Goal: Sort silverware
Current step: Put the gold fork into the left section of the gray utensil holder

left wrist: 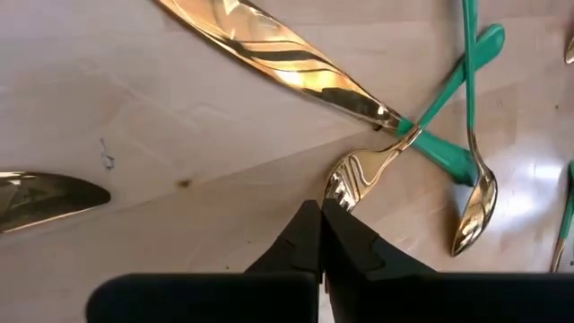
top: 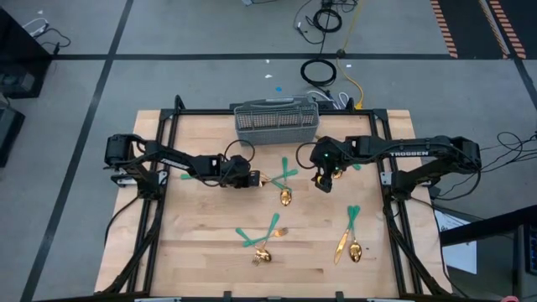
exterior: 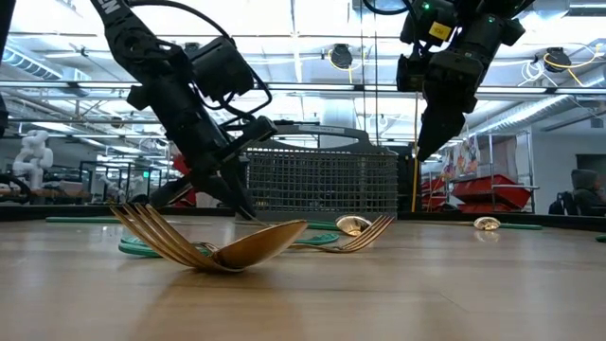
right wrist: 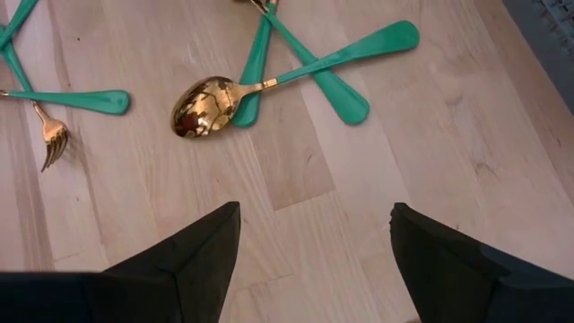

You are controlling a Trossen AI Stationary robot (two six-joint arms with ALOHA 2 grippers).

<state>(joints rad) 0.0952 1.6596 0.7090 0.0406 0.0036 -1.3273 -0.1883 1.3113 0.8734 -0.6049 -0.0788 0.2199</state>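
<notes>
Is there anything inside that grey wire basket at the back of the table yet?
The grey wire basket looks empty from above; no gold cutlery shows through its mesh. Its floor cannot be fully seen.

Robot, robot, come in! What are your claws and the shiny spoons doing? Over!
Left gripper shut on a fork. Right gripper open above the table. Silverware scattered, none seen in the basket. Nothing blocking.

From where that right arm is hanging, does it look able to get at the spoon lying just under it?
Probably yes. The right claw hangs open above bare wood, and the spoon lies face up just ahead of it. Only its green handle crosses other handles; the bowl itself lies free. The left claw is off to the side.
</notes>
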